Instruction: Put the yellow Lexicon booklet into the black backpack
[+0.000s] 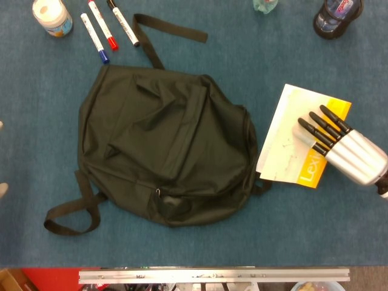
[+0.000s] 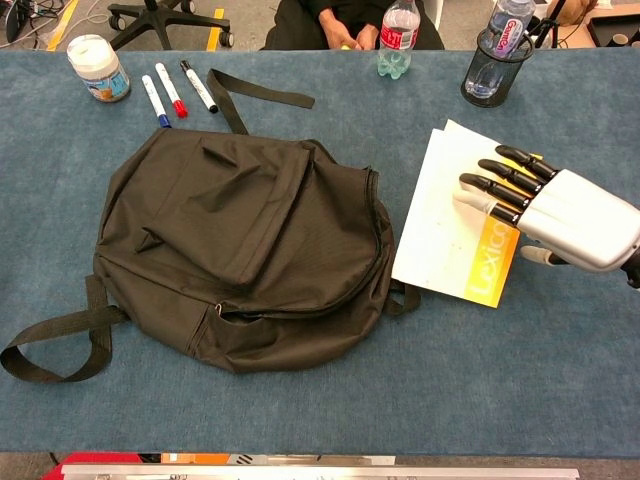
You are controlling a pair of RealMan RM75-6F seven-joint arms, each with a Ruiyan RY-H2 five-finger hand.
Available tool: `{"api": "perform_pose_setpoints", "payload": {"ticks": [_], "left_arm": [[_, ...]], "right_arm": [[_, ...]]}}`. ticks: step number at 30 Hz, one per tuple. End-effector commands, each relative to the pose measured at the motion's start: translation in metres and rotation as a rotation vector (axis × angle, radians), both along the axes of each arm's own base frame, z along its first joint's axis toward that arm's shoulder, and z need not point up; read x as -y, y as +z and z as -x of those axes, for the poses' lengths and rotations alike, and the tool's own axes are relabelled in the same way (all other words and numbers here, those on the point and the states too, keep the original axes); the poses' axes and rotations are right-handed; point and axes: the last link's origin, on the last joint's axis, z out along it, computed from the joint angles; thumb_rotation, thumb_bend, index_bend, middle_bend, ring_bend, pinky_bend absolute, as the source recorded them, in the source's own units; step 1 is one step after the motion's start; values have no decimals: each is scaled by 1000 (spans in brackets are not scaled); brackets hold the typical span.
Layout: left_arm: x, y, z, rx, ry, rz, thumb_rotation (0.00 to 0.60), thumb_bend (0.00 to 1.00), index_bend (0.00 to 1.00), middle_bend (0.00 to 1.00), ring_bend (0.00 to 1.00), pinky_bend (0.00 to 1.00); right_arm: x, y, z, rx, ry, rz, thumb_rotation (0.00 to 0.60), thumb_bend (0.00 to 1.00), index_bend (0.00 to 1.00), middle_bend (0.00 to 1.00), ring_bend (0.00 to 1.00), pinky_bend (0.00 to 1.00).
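The yellow Lexicon booklet (image 1: 284,145) (image 2: 445,225) lies flat on the blue table, just right of the black backpack (image 1: 163,145) (image 2: 240,240). The backpack lies flat, and I cannot tell whether its zip is undone. My right hand (image 1: 345,151) (image 2: 560,215) reaches in from the right, fingers stretched out and apart over the booklet's upper right part, covering part of the title. It holds nothing; whether it touches the cover is unclear. Only pale tips of my left hand (image 1: 2,189) show at the head view's left edge.
Three markers (image 1: 97,30) (image 2: 172,90) and a white jar (image 1: 51,15) (image 2: 98,66) sit at the back left. A water bottle (image 2: 398,38) and a dark cup (image 2: 494,68) stand at the back. A backpack strap loop (image 2: 50,345) trails front left.
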Motion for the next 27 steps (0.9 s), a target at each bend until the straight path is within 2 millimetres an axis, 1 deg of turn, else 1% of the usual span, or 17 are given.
{"api": "perform_pose_setpoints", "payload": {"ticks": [1,8,12,15,17,20,22,27], "left_arm": [[0,-1,0,9,1,8,600,98,116,116,100,78],[0,-1,0,36,7,28,600,98,115,116,102,77],[-1,1,1,33,10,38,600,98,116,116,108,77],[-1,2,1,30,12,39,600,98,116,116,108,77],[-1,2,1,31,15,40,600,98,116,116,108,77],[-1,3,1,28,20,46,600,98,116,116,108,77],[-1,3,1,28,18,49,600,98,116,116,109,77],[-2,5,0,26,11,45,600,98,115,116,109,78]], "right_arm": [[3,-6,-5,9,40,-7,600,66,14,85,0,0],[7,-16,-8,11,72,-26,600,128,13,82,0,0],[10,-19,-13,28,89,-41,600,207,25,86,0,0],[11,-20,-16,48,97,-52,600,321,92,132,0,0],[13,-20,-18,58,101,-54,600,359,137,166,0,0],[16,-21,-22,72,106,-55,600,367,195,206,0,0],[18,-23,-26,92,104,-51,600,375,252,239,10,0],[24,-23,-34,135,103,-40,600,397,365,309,75,0]]}}
